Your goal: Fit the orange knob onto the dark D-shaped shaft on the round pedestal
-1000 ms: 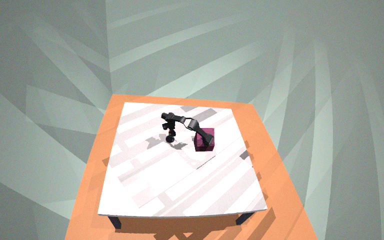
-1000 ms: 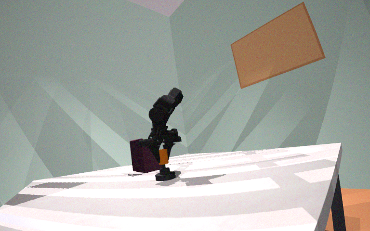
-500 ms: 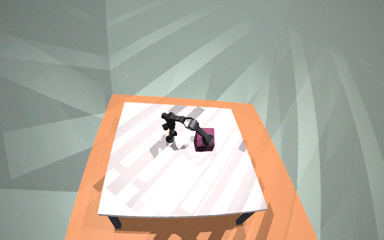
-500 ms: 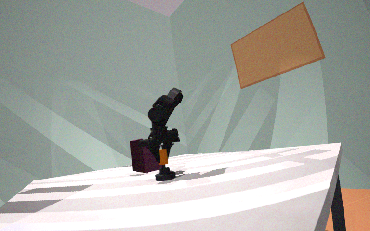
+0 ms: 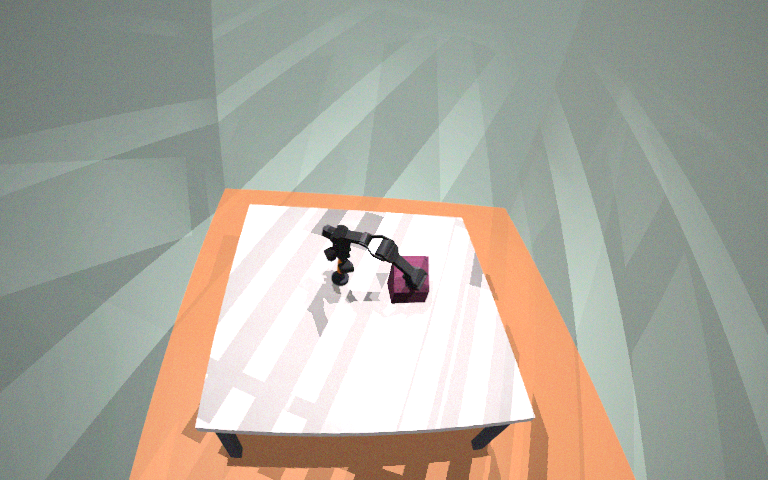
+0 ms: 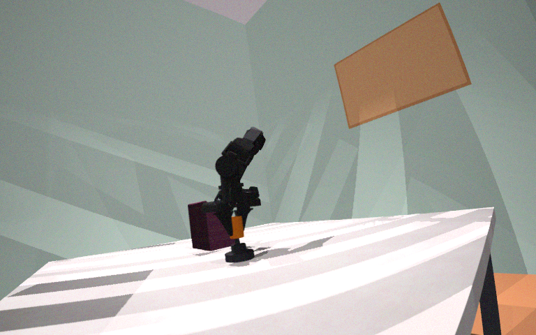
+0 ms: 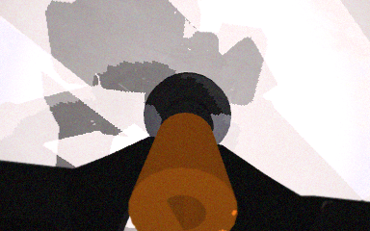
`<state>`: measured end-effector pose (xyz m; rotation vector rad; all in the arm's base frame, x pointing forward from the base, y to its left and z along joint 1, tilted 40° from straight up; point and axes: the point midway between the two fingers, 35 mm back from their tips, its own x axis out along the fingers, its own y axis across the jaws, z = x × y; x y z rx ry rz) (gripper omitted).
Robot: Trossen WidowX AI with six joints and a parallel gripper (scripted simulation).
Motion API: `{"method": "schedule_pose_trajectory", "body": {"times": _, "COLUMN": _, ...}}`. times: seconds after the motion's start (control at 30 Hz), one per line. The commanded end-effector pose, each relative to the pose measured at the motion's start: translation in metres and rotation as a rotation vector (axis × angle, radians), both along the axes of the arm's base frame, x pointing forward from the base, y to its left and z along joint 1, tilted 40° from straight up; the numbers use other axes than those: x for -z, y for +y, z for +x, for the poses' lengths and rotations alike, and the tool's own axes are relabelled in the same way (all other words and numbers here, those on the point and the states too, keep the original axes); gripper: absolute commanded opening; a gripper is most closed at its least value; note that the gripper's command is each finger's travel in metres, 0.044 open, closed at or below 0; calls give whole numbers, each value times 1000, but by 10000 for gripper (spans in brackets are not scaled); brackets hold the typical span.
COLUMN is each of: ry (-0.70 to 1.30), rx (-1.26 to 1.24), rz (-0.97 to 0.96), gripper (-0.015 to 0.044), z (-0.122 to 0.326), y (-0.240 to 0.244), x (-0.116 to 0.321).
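My gripper [image 5: 340, 263] [image 6: 236, 229] [image 7: 184, 146] is shut on the orange knob [image 5: 338, 262] [image 6: 236, 225] [image 7: 183, 154] and holds it upright above the round pedestal [image 5: 339, 279] [image 6: 239, 257] [image 7: 188, 87]. In the exterior view a short length of the dark shaft [image 6: 236, 241] shows between the knob's lower end and the pedestal's raised middle. The knob is not down on the pedestal. Whether its lower end rests on the shaft tip or is a little around it, I cannot tell. In the wrist view the knob hides the shaft, and a D-shaped mark [image 7: 193, 212] shows on the knob's top face.
A dark magenta block [image 5: 417, 263] [image 6: 209, 232] stands by the arm's base, to the right of the pedestal in the top view. The white table [image 5: 362, 390] [image 6: 276, 312] carries patchy shadows. An orange panel [image 6: 403, 67] is high in the background of the exterior view.
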<state>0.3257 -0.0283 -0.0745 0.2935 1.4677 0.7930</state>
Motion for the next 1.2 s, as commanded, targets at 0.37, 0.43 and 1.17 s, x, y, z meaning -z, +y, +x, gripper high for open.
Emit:
{"method": "schedule_pose_trajectory", "body": {"times": 0.37, "ry": -7, "rx": 3, "rz": 1, "gripper": 0, "z": 0, "y": -1, "x": 2}}
{"method": "schedule_pose_trajectory", "body": {"times": 0.43, "ry": -7, "rx": 3, "rz": 1, "gripper": 0, "z": 0, "y": -1, "x": 2}}
{"method": "schedule_pose_trajectory", "body": {"times": 1.17, "ry": -62, "rx": -64, "rz": 8, "gripper": 0, "z": 2, "y": -1, "x": -3}}
